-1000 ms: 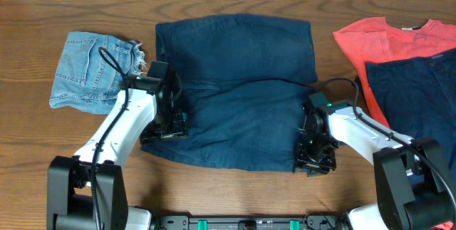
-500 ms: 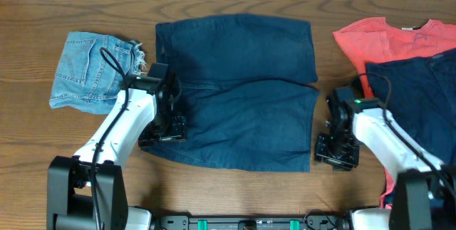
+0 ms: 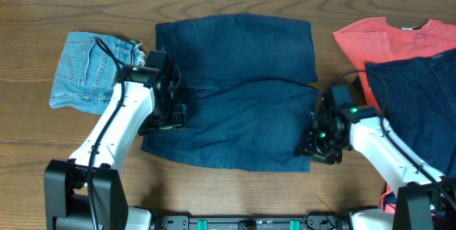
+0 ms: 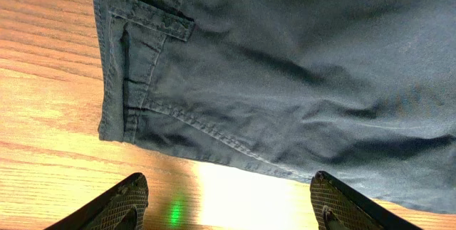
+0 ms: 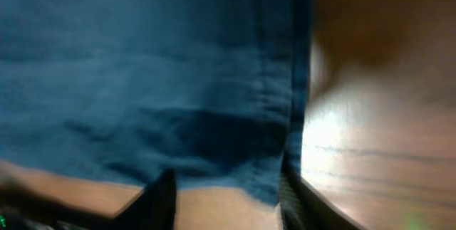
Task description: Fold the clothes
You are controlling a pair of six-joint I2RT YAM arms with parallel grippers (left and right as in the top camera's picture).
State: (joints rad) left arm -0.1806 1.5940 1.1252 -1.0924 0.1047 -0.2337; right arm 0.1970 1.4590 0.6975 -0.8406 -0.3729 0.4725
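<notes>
A dark navy garment (image 3: pixel 242 80) lies folded in the middle of the table. My left gripper (image 3: pixel 166 120) hovers at its left edge, open wide. In the left wrist view its fingers (image 4: pixel 128 200) frame bare wood, and the navy hem and belt loop (image 4: pixel 153 23) lie just beyond them. My right gripper (image 3: pixel 314 144) is at the garment's near right corner. The right wrist view is blurred: the jaws stand apart over wood, with the cloth corner (image 5: pixel 274 176) against the right finger. Nothing is held.
Light-blue denim shorts (image 3: pixel 92 73) lie folded at the far left. At the right a coral-red T-shirt (image 3: pixel 385 41) is spread out, with a second navy piece (image 3: pixel 420 95) on top of it. The right arm's cable loops near that pile.
The right gripper let go of the corner, swung out to the right off the cloth, and has come back to the near right corner. The left gripper shifted slightly away from the table's front.
</notes>
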